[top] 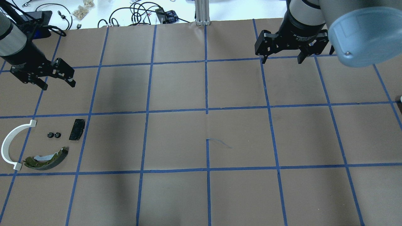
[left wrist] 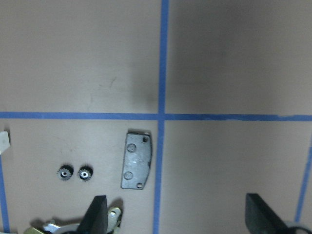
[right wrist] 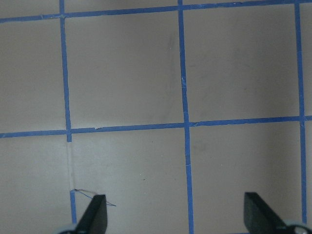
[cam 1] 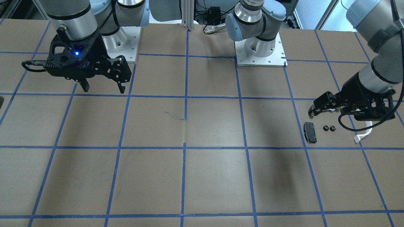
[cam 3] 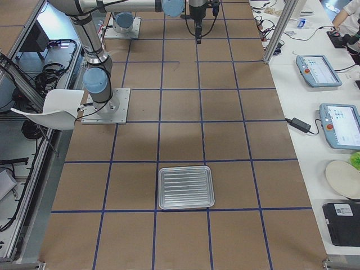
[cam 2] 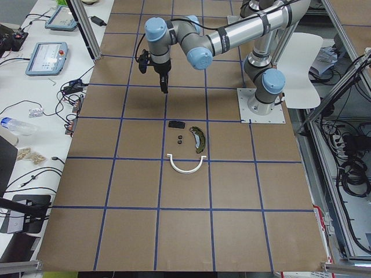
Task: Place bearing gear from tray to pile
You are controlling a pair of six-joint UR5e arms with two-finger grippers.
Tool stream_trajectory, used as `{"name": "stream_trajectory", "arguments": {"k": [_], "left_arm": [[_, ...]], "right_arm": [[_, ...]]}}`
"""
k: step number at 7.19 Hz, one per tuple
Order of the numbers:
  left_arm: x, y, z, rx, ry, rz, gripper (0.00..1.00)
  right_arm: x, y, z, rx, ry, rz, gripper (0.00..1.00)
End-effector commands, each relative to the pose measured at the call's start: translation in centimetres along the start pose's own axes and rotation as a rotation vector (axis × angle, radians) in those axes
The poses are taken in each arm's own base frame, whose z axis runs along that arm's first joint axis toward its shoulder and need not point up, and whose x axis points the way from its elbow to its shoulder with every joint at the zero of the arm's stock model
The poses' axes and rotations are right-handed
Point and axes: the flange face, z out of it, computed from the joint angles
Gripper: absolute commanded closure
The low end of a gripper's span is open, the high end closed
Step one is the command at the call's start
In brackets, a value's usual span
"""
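I log two bearing gears (top: 53,135) resting in the pile (top: 51,162), nine o'clock of the black pad (top: 77,129), tray (cam 3: 185,187) bare, so left gripper (top: 59,85) and right gripper (top: 282,61) hang empty, jaws apart, presumably finished.

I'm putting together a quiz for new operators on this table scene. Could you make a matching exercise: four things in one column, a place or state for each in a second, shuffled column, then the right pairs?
Things:
1. white curved plastic arc
2. small black rectangular pad
3. two small black toothed bearing gears
4. ribbed silver metal tray

Places or states:
A. nothing on it, shows in the right-side view only
B. side by side between the arc and the pad
C. outermost of the group, by the overhead view's left edge
D. flat on the table, just right of the gears in the overhead view

Pairs: 1-C, 2-D, 3-B, 4-A
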Motion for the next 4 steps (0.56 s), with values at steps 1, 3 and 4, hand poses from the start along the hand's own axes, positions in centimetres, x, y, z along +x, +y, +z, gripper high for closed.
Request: {"name": "stream_trajectory", "arguments": {"k": [1,3,4], "left_arm": [[9.8,2.6,-3.8,0.034,-0.059,0.053,0.0],[14.3,5.5,-5.5,0.051,0.009,-0.031,0.0],[15.3,6.2,-5.0,0.043,0.01,-0.082,0.0]], "right_arm": [[0.0,0.0,0.0,-0.001,0.001,-0.004,0.0],[0.0,0.0,0.1,-0.002,0.003,-0.007,0.0],[0.0,0.0,0.1,-0.002,0.003,-0.008,0.0]]}}
